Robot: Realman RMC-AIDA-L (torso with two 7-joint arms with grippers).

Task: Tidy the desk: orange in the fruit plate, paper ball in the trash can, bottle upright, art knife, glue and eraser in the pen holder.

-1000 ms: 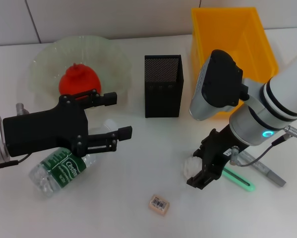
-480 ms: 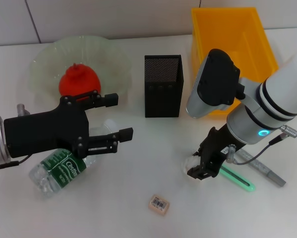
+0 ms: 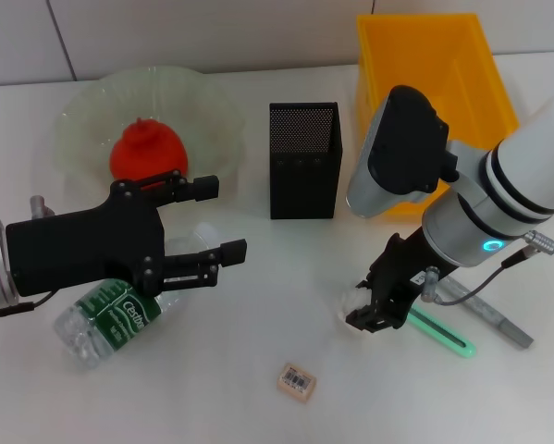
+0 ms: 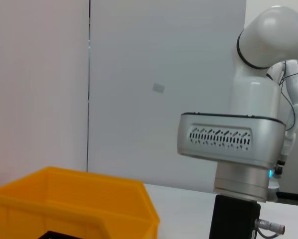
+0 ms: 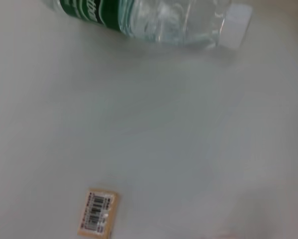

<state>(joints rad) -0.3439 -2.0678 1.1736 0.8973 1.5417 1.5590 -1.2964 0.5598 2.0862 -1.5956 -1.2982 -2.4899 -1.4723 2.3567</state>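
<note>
Paper ball (image 3: 356,302), white and crumpled, lies on the desk under the right gripper (image 3: 371,317), whose jaws look narrowed about it; light and soft, it should be pinched across its middle. Eraser (image 3: 297,381) lies nearest the robot. Left gripper (image 3: 216,218), jaws wide, hovers above the fallen bottle (image 3: 110,317). Farther off stands the trash can (image 3: 434,63).

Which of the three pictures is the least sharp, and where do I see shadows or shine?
The right wrist view is softest: the bottle and eraser look slightly smeared. The head view is crisp; soft shadows lie under the left gripper and right gripper, and the fruit plate has a mild shine. The left wrist view is evenly lit, the trash can clear.
</note>
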